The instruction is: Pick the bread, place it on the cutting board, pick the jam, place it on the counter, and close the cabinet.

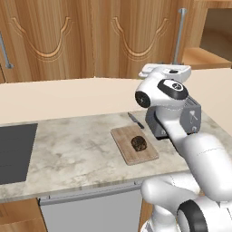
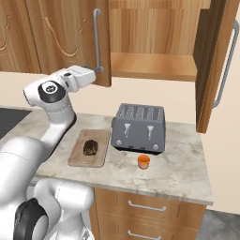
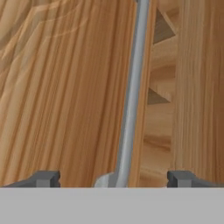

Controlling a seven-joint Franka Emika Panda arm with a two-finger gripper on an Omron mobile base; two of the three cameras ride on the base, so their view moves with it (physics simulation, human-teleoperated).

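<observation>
Close ahead, our gripper stands wide open, straddling the cabinet handle — bread on cutting board, jam on counter; we risk slipping off mid-push.

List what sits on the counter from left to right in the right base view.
cutting board with the bread on it → toaster → jam, just in front of the toaster's right half.

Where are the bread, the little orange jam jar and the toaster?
bread (image 2: 90, 147), right base view, its lumpy top.
jam (image 2: 143, 161), right base view, jar's side.
toaster (image 2: 138, 132), right base view, front face.
</observation>
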